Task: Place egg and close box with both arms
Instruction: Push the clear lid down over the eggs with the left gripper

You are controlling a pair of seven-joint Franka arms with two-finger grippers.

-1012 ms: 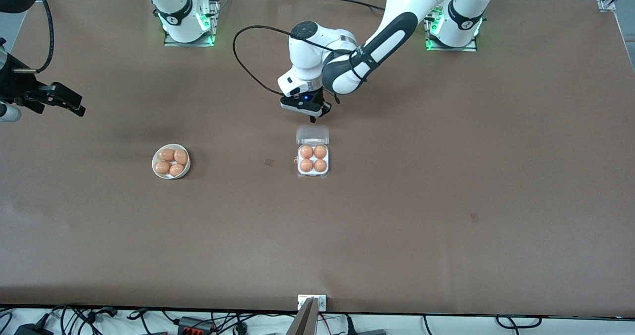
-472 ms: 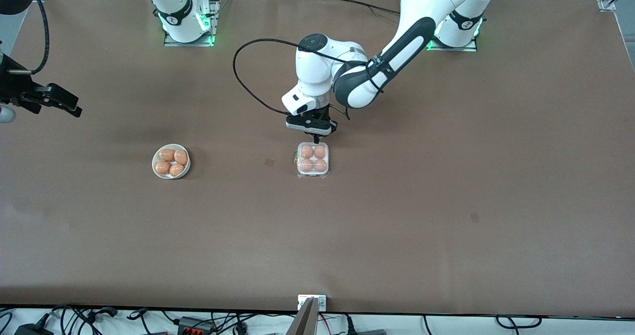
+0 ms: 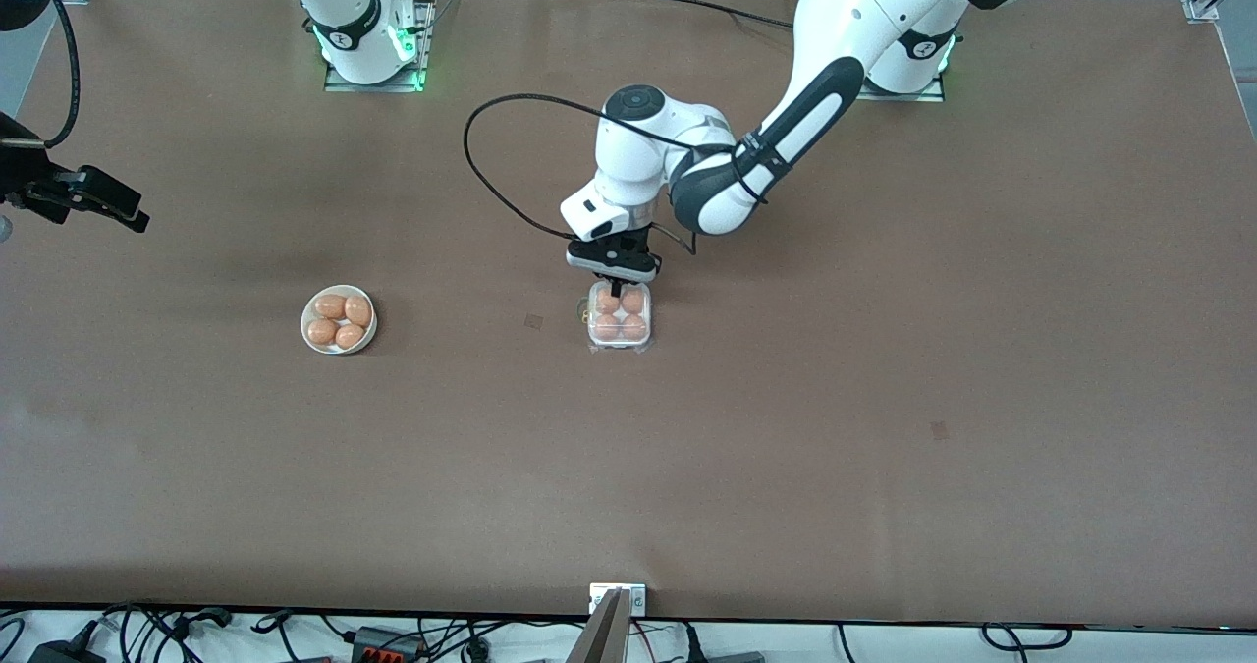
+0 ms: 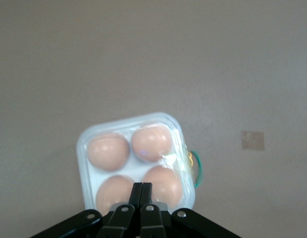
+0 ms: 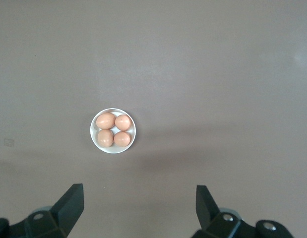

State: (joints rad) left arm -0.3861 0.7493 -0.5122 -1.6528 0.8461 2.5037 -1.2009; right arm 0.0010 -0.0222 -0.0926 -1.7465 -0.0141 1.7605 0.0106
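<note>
Left tool (image 3: 616, 284), fingers pressed together, apparently resting on the box (image 4: 136, 163) lid; four eggs beneath it. Right tool (image 5: 138, 203) spread wide, waiting high over the worktop (image 3: 884, 349).

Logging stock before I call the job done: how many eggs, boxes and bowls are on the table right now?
Eggs in the box: 4
Eggs in the bowl: 4
Boxes: 1, lid down, under the shut left claw
Bowls: 1
Total: 8 eggs and 2 containers, 10 things
</note>
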